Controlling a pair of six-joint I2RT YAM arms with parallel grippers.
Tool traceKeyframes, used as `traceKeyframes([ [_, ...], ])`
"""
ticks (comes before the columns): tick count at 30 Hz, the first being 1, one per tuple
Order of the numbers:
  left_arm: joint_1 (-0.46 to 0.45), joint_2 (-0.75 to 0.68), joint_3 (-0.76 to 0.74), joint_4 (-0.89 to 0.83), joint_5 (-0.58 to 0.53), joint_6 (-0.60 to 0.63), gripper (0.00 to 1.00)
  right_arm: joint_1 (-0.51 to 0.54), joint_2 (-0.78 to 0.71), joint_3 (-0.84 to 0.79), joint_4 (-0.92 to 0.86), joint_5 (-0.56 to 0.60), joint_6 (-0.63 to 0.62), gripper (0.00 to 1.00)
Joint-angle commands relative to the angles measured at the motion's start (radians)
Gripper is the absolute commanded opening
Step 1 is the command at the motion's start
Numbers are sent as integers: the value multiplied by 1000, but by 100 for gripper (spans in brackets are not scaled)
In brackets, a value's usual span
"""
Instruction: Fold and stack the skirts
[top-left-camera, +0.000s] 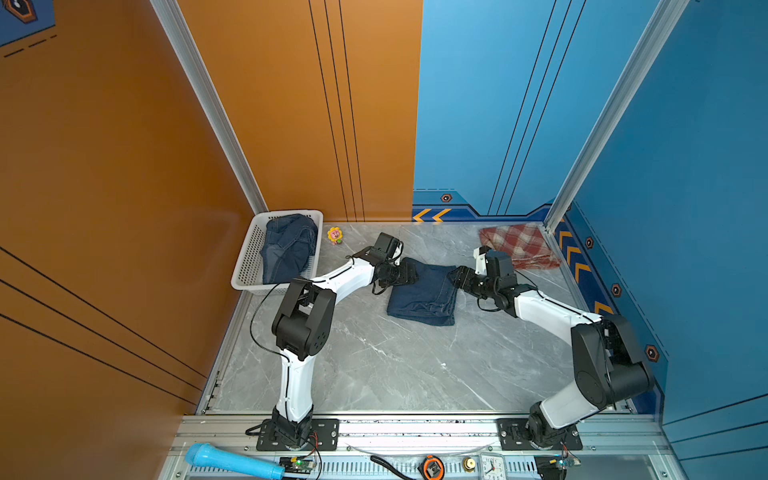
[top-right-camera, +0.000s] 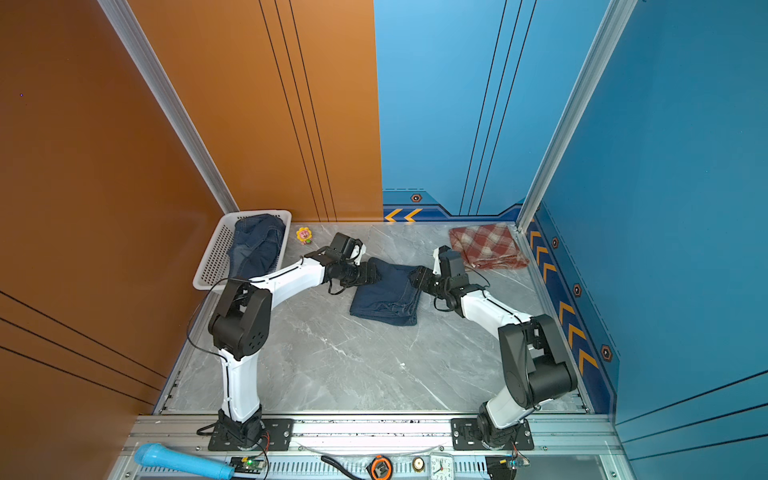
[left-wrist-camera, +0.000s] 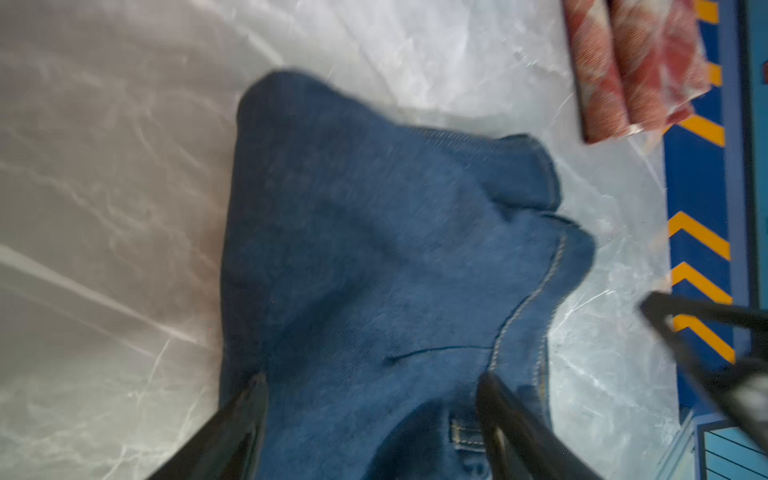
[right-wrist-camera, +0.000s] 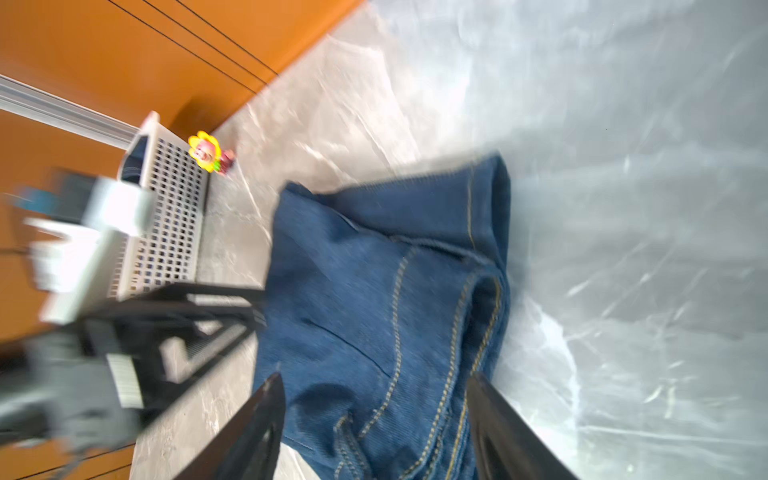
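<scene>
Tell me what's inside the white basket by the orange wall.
A crumpled dark blue denim skirt fills most of the basket. Whether anything lies under it cannot be seen, because the cloth covers the bottom.

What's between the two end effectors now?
The folded dark blue denim skirt: its far edge spans the gap between left end effector and right end effector. Shows in both top views.

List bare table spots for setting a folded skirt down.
Widest: front of the table, between the arm bases, short of the folded denim skirt. Smaller: back strip between toy and plaid skirt, partly under the left wrist. Crowded: centre, where left tool and right tool flank the denim skirt; basket fills back left corner.
</scene>
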Motion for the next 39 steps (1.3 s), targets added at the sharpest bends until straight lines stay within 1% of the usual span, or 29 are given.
traceKeyframes([
  [1, -7, 13, -42, 53, -5, -9, 79, 7, -21, 50, -113, 33, -45, 66],
  [3, -16, 17, -64, 58, -7, -10, 78, 15, 9, 83, -86, -10, -23, 62],
  [7, -39, 11, -113, 74, -19, -10, 76, 48, 126, 173, -32, -91, 31, 54],
  [12, -45, -10, -173, 88, -37, -8, 75, 89, 267, 257, 4, -109, 62, 44],
  [14, -49, -17, -194, 93, -42, -6, 76, 87, 330, 280, 27, -130, 78, 39],
  [18, -60, -30, -222, 100, -51, 0, 75, 77, 418, 320, 27, -115, 61, 34],
  [20, -72, -31, -236, 104, -55, 4, 76, 63, 466, 328, 43, -126, 74, 32],
  [22, -81, -31, -249, 104, -59, 7, 75, 50, 498, 323, 67, -127, 102, 30],
  [25, -97, -25, -277, 104, -62, 10, 75, 47, 509, 328, 48, -104, 113, 28],
  [26, -102, -23, -290, 106, -66, 10, 75, 49, 537, 334, 32, -97, 109, 28],
  [28, -113, -18, -306, 105, -68, 12, 75, 49, 544, 350, -1, -84, 101, 29],
  [34, -117, -42, -329, 104, -61, 20, 75, 39, 522, 381, -45, -84, 86, 41],
  [39, -98, -120, -278, 92, -33, 34, 77, 29, 396, 380, -87, -61, 53, 52],
])
